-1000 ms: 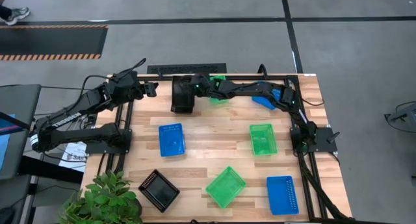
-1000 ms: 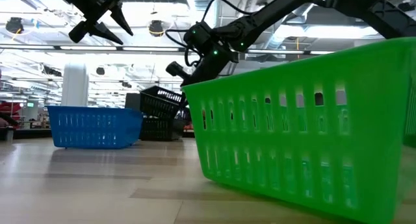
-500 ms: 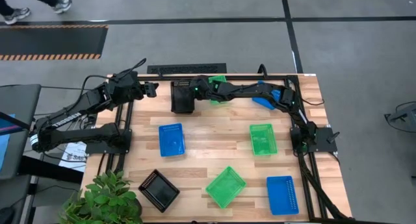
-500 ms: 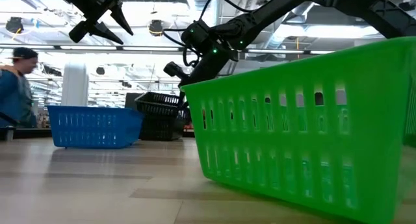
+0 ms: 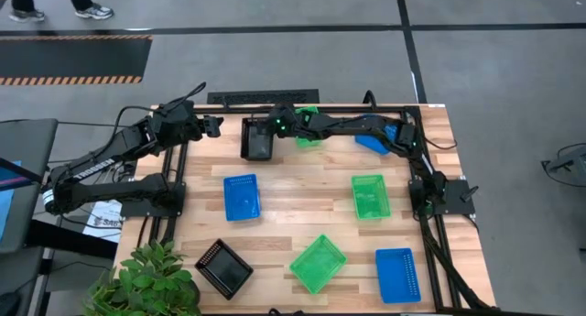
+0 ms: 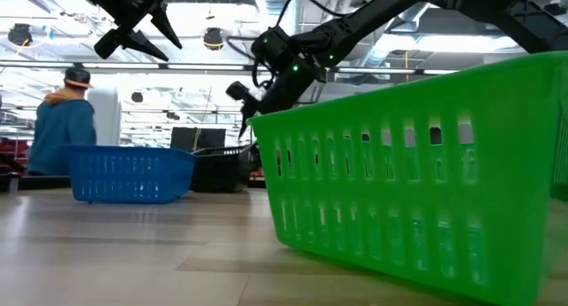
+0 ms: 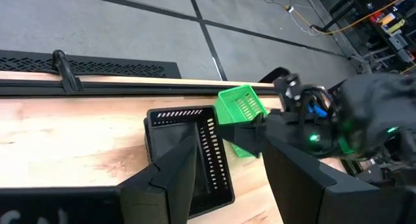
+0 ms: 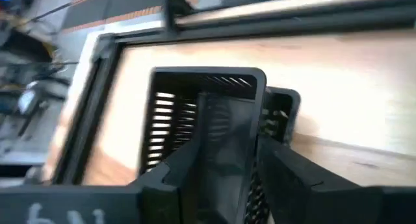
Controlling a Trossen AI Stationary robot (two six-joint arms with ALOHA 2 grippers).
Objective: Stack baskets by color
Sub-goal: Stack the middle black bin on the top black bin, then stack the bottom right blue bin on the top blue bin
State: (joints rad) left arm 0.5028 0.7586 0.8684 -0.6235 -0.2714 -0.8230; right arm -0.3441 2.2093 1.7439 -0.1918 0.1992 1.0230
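On the desk (image 5: 302, 192) the high view shows three blue baskets (image 5: 242, 196), three green baskets (image 5: 370, 195) and black baskets: one alone (image 5: 224, 266) at the near left and a nested black stack (image 5: 259, 139) at the far edge. The right gripper (image 5: 271, 133) is over this stack, jaws apart, holding nothing. The left gripper (image 5: 216, 125) waits over the desk's far left corner, jaws open, empty.

Three green baskets (image 5: 370, 196), three blue baskets (image 5: 242, 196), visibly two black baskets (image 5: 224, 267).
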